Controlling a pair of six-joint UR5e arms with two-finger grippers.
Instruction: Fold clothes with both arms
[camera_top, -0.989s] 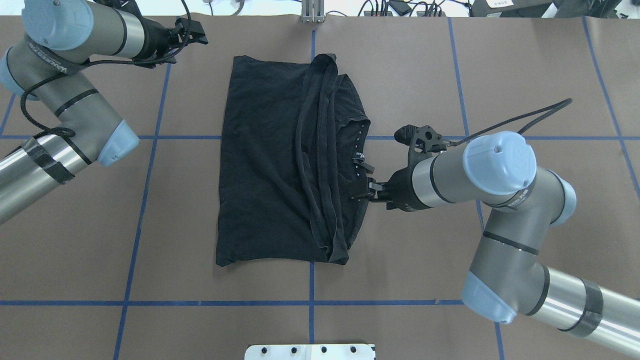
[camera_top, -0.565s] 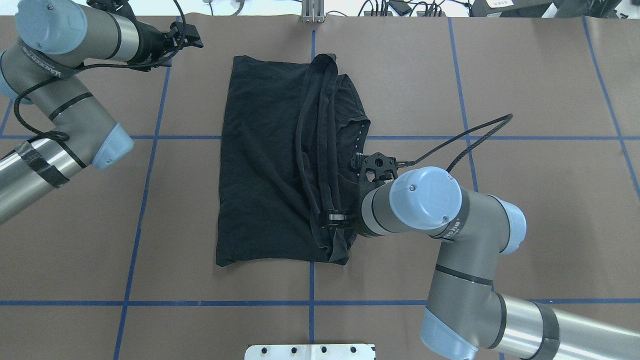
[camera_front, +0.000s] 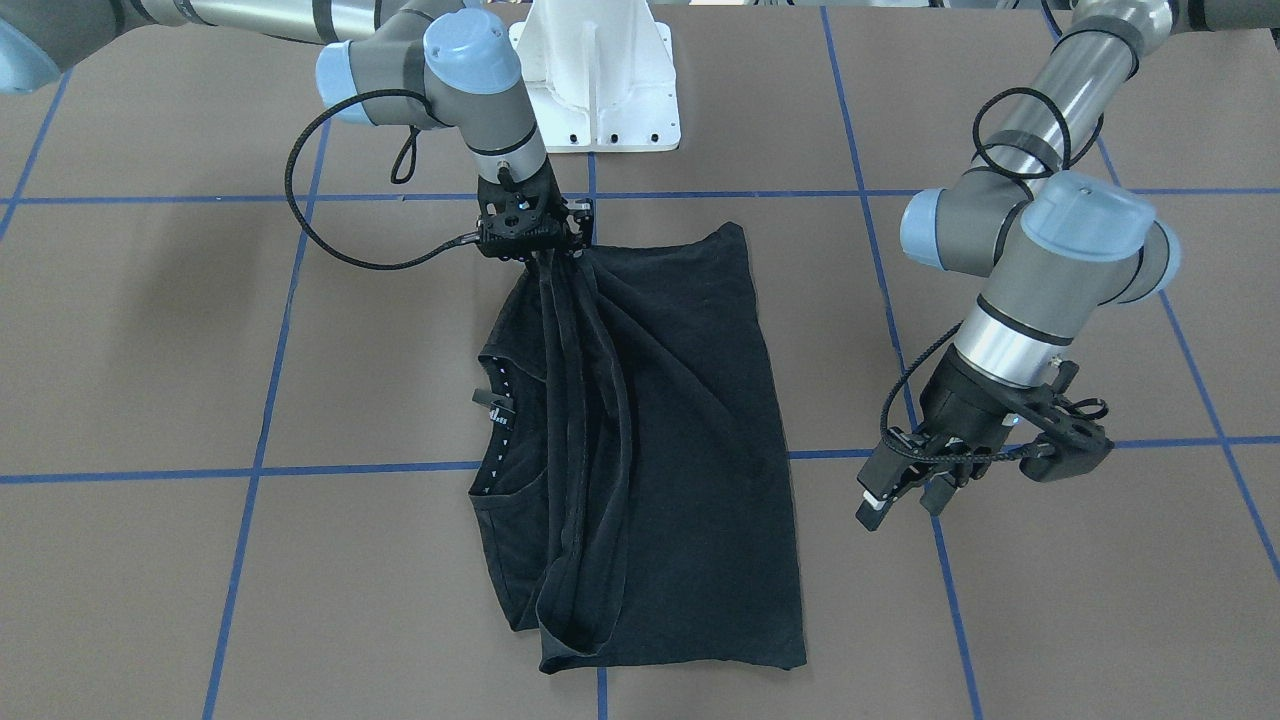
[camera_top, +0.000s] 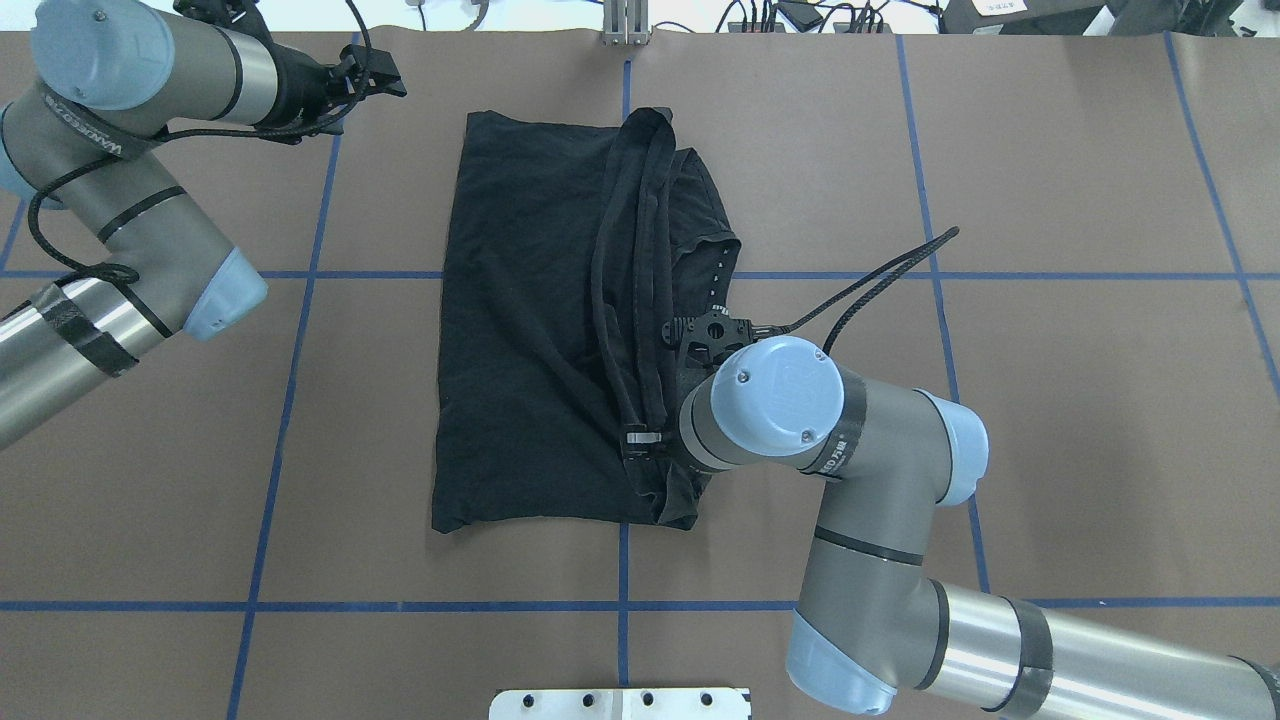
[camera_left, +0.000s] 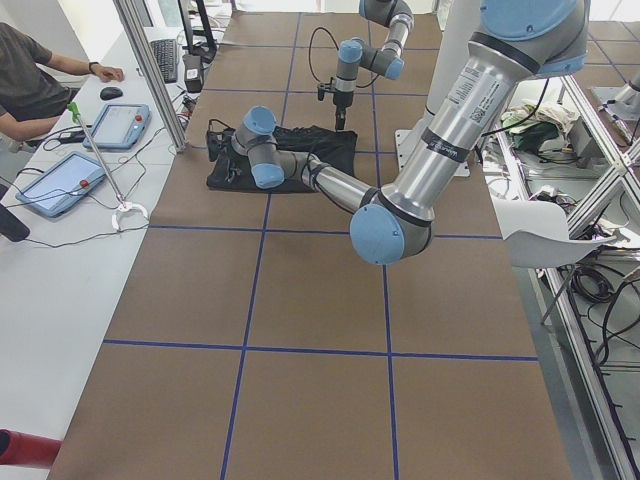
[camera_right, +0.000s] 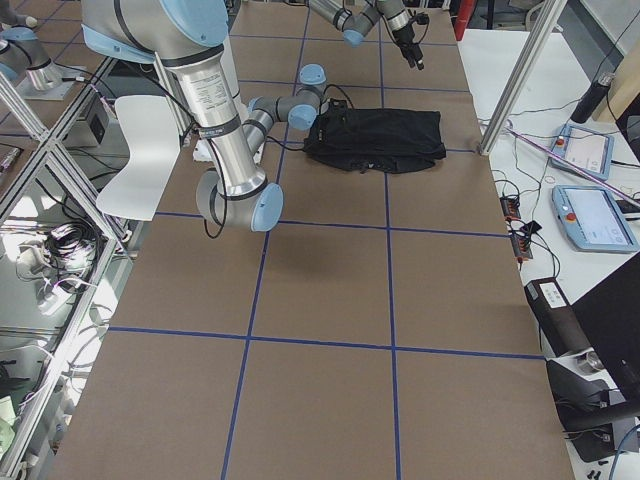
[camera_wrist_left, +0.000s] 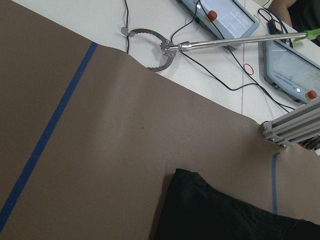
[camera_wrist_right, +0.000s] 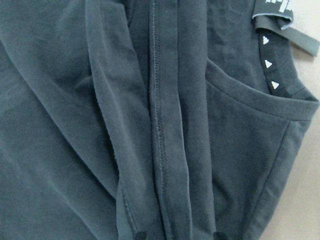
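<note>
Two arms work over one brown table (camera_top: 1050, 150) gridded with blue tape (camera_top: 300, 330). Right arm (camera_top: 860, 560) reaches in over the shirt's near right part; left arm (camera_top: 150, 210) stands at the far left, off the cloth. Black T-shirt (camera_top: 520, 330) lies flat at table centre, folded lengthwise, plain side up, with a ridge of bunched folds (camera_top: 640, 250) running far to near along its right half. Right gripper (camera_top: 640, 440) points down onto that ridge close to the near hem; the wrist view shows its tips apart, one on each side of the ridge, cloth not lifted. Left gripper (camera_front: 900, 505) hangs above bare table near the shirt's left edge, jaws spread, nothing in them. Collar (camera_front: 495, 400), dotted with small white marks, and its label (camera_wrist_right: 280, 15) lie at the shirt's right edge
</note>
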